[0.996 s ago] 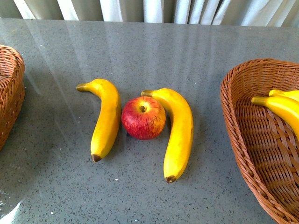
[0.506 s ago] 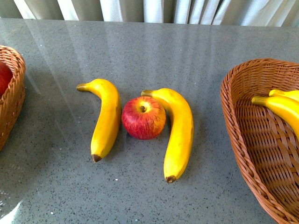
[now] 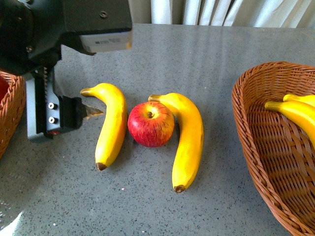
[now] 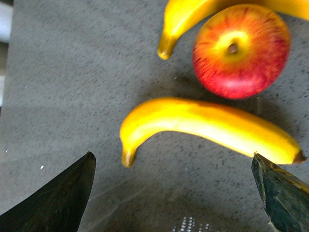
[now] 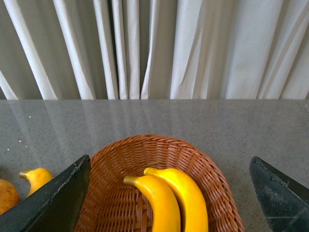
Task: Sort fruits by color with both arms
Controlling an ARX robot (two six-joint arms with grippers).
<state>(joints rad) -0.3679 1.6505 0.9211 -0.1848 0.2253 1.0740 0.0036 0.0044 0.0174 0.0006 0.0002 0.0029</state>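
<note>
Left wrist view shows the left gripper (image 4: pixel 171 193) empty, jaws wide apart, hovering over the left banana (image 4: pixel 207 128); that banana lies on the bench (image 4: pixel 58 72) just beside the apple (image 4: pixel 241 50), with the right banana (image 4: pixel 188 19) on the apple's other side, cut off by the frame edge. All three look glossy, so probably slippery; the apple is round and firm and may roll if nudged. With bananas flanking it, the jaws would best close on its two free sides, across the widest part. Each banana is long and curved and is best taken across its thick middle, so that it does not swing. The right gripper (image 5: pixel 169 195), absent from the front view, hangs with jaws apart above the right basket (image 5: pixel 116 150), where two bananas (image 5: pixel 178 198) lie. The left arm hides much of the left basket (image 3: pixel 15 101); a red patch (image 3: pixel 4 88) inside is too cut off to identify.
</note>
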